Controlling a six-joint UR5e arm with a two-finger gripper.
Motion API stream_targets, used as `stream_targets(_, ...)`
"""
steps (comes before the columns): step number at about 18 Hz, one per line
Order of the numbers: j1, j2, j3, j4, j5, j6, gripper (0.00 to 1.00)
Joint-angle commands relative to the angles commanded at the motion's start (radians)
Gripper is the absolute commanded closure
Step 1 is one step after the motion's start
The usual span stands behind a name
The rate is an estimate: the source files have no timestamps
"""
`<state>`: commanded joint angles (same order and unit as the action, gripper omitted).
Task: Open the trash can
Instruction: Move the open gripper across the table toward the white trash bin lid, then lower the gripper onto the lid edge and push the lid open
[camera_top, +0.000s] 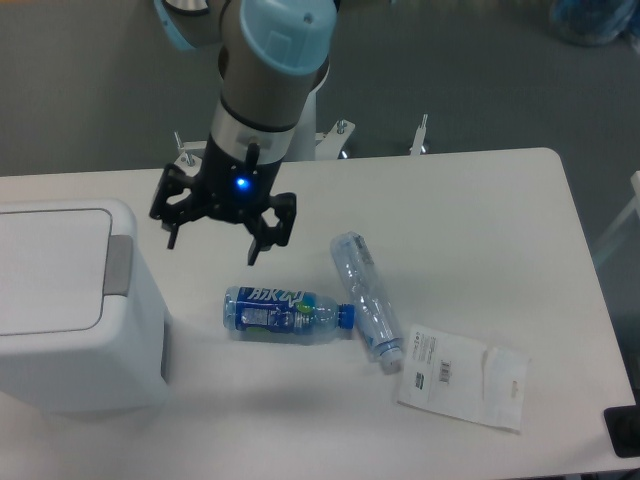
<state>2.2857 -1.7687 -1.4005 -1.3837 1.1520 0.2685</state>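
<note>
Tabletop holds white trash can (70, 310), lid closed

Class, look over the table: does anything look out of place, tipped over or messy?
Yes. Two plastic bottles lie on their sides mid-table: a blue-labelled bottle and a clear crumpled bottle, meeting near the blue cap. A creased white paper packet lies beside them. The large white plastic trash can stands upright, lid shut.

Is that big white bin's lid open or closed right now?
Closed. The trash can has its lid lying flat and flush on top; the tool hangs apart from it.
</note>
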Motion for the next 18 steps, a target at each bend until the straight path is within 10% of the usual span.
stream_targets(18, -0.045, -0.025, 0.002, 0.002, -0.028, -0.048, 0.0)
